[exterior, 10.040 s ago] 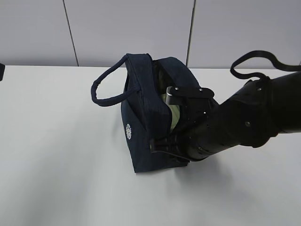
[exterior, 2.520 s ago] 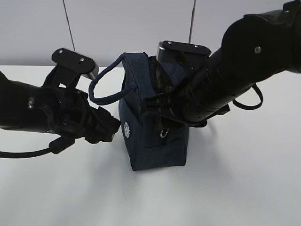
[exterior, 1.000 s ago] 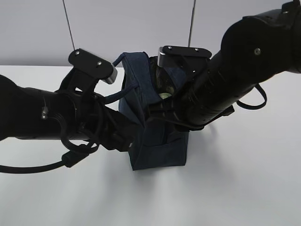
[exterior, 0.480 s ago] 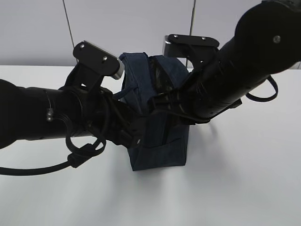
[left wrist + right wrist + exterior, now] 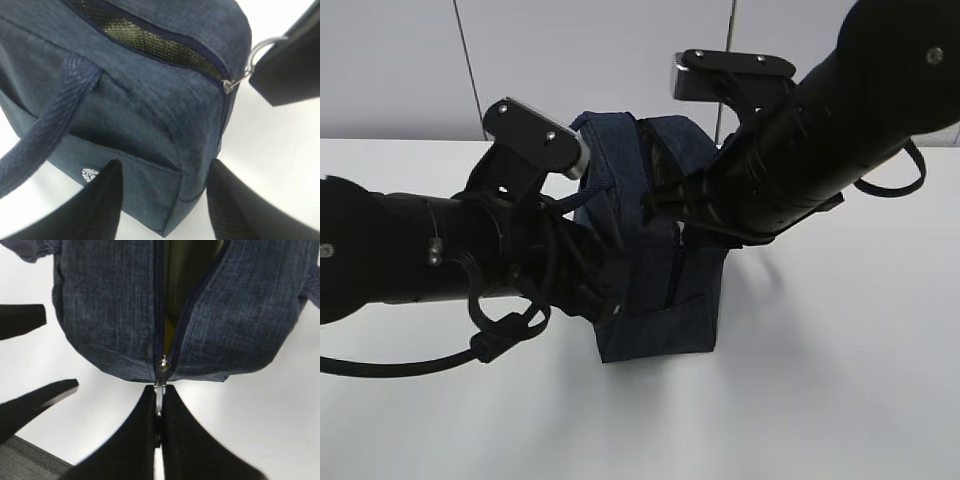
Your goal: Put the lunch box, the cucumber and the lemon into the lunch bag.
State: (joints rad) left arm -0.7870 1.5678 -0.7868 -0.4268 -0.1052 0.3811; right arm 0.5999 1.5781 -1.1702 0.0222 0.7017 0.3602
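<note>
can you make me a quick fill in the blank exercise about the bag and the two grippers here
1. The right gripper is shut on the zipper's metal ____.
2. The left gripper has its jaws open around a ____ of the lunch bag.
3. The zipper along the bag's top is partly ____.
4. The bag's fabric is dark ____.

Missing words: ring pull; corner; open; navy

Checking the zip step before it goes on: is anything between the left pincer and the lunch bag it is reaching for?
Nothing visible. The left pincer stands open with the lunch bag corner straight ahead between its fingers, no object in the gap. The right pincer is shut on the ring pull at the bag's end, off to the side.
</note>
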